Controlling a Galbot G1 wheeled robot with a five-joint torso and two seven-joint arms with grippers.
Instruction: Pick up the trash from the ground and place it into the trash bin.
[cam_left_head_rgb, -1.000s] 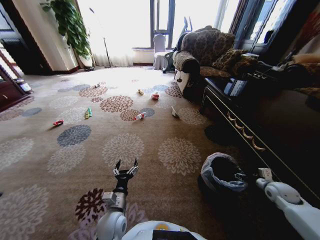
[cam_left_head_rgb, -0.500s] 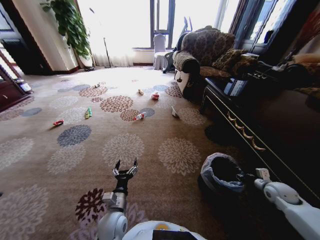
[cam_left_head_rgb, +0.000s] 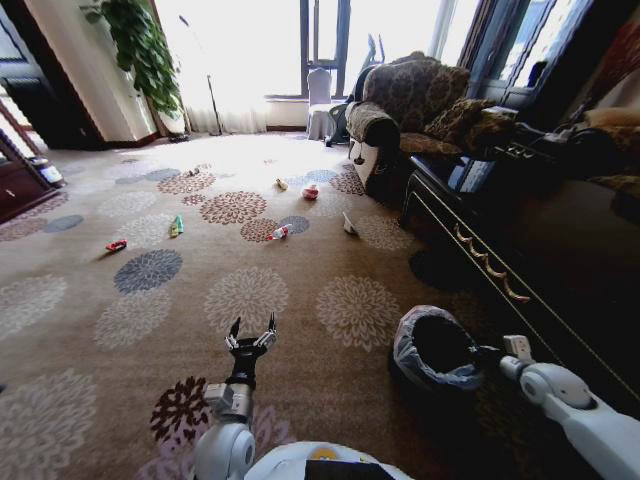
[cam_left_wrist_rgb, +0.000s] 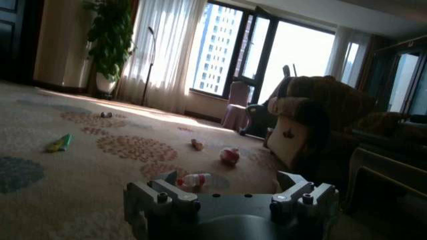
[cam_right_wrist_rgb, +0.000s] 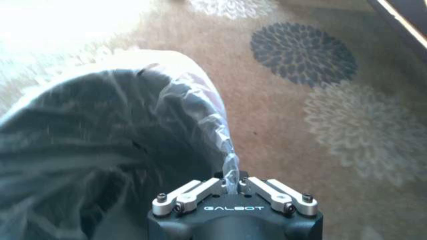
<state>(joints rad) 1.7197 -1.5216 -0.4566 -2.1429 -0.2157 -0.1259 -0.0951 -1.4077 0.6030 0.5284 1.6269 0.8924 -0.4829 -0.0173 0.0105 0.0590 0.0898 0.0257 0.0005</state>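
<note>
The trash bin (cam_left_head_rgb: 434, 352), black with a crinkled pale bag, stands on the carpet at the lower right. My right gripper (cam_left_head_rgb: 489, 352) is at its rim, shut on a fold of the bag (cam_right_wrist_rgb: 229, 165). Low at the centre, my left gripper (cam_left_head_rgb: 252, 334) is open and holds nothing above the carpet. Trash lies farther off: a clear bottle (cam_left_head_rgb: 279, 233), a green wrapper (cam_left_head_rgb: 177, 225), a red wrapper (cam_left_head_rgb: 117, 245), a white-red wad (cam_left_head_rgb: 311, 191), a yellowish scrap (cam_left_head_rgb: 282, 184) and white paper (cam_left_head_rgb: 349, 224). The left wrist view shows the bottle (cam_left_wrist_rgb: 195, 180) and the wad (cam_left_wrist_rgb: 229, 156).
A long dark cabinet (cam_left_head_rgb: 500, 250) runs along the right, close behind the bin. A patterned armchair (cam_left_head_rgb: 400, 120) stands beyond the trash. A potted plant (cam_left_head_rgb: 140, 50) is at the far left by the window. Open carpet spreads between me and the litter.
My right gripper has moved a little to the left, and the bin has shifted left with it. The left arm and the litter have not moved.
</note>
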